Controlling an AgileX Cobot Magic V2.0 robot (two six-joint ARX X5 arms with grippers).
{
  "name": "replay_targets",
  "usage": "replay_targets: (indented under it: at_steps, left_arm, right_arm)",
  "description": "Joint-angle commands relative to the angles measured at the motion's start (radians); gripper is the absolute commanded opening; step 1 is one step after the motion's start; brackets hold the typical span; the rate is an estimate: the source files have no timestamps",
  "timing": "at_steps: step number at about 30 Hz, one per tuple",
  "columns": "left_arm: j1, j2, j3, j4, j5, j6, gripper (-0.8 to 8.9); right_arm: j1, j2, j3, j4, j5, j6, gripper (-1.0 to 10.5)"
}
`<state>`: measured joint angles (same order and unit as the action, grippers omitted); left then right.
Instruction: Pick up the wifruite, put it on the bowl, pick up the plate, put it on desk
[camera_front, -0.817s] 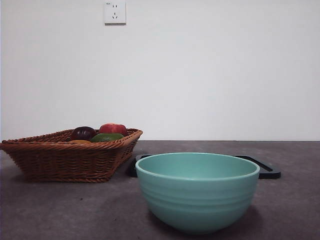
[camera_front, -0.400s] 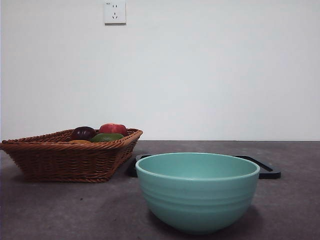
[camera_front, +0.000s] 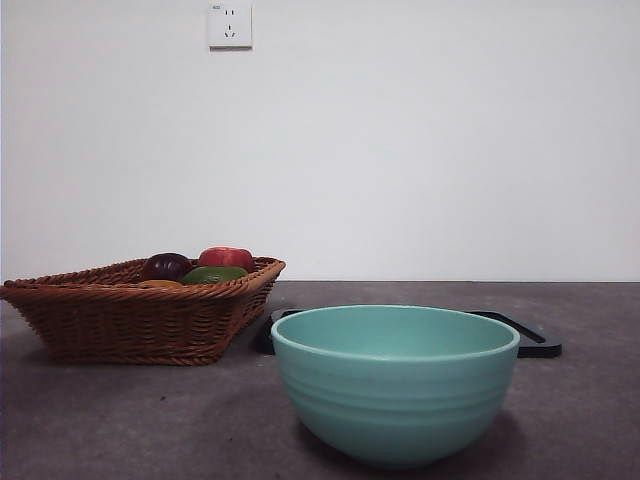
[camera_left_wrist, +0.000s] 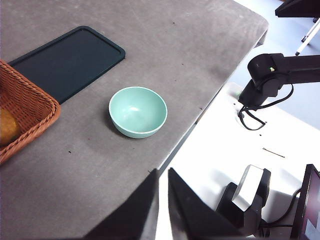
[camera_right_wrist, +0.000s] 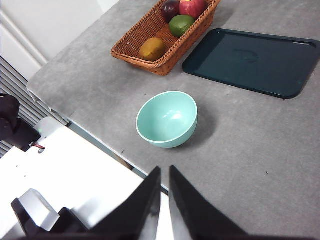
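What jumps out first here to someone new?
The teal bowl, empty, standing alone near the desk's front edge. Behind it lies a dark tray, also bare, and beside that a wicker basket holding the orange-brown wifruite, a green fruit, a red one and a dark purple one. Both grippers hang back off the desk, holding nothing.

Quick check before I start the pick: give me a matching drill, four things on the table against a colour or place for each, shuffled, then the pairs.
Things:
1. bowl
2. wifruite
3. tray
4. red apple

Descriptions:
A. dark, flat, lying beside the wicker basket
B. teal, empty, standing alone on the desk
C. orange-brown, at the basket's end nearest the bowl
D. in the basket next to the purple fruit

Pairs: 1-B, 2-C, 3-A, 4-D
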<state>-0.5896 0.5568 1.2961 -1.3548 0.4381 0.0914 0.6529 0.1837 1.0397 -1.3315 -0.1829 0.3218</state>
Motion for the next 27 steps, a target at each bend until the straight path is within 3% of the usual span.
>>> replay_targets:
  at_steps: [1,7,11,13,16,20,24,27]
  left_arm:
    - [-0.007,0.004,0.012,0.012,0.003,0.002,0.26]
    - [0.032,0.003,0.010,0.014,0.003,0.002,0.26]
    - [0.154,0.003,-0.015,0.021,0.003,0.006,0.26]
    - [0.225,-0.010,-0.061,0.072,0.004,-0.035,0.26]
    - [0.338,-0.055,-0.194,0.222,0.004,-0.025,0.26]
    - [0.499,-0.163,-0.478,0.566,0.003,-0.058,0.26]
    - [0.589,-0.275,-0.740,0.844,-0.054,-0.060,0.26]
    - [0.616,-0.343,-0.909,1.029,-0.122,-0.111,0.26]
  right_arm:
    - [0.006,-0.003,0.009,0.015,0.000,0.001,0.2]
    - [0.006,-0.003,0.009,0.015,0.000,0.001,0.2]
    - [0.006,-0.003,0.009,0.015,0.000,0.000,0.2]
    - [0.006,-0.003,0.009,0.015,0.000,0.000,0.2]
    - [0.006,-0.003,0.009,0.015,0.000,0.001,0.2]
    - [0.006,-0.003,0.009,0.015,0.000,0.001,0.2]
    - [0.006,-0.003,0.009,0.015,0.000,0.001,0.2]
    - [0.006,-0.003,0.009,0.015,0.000,0.000,0.2]
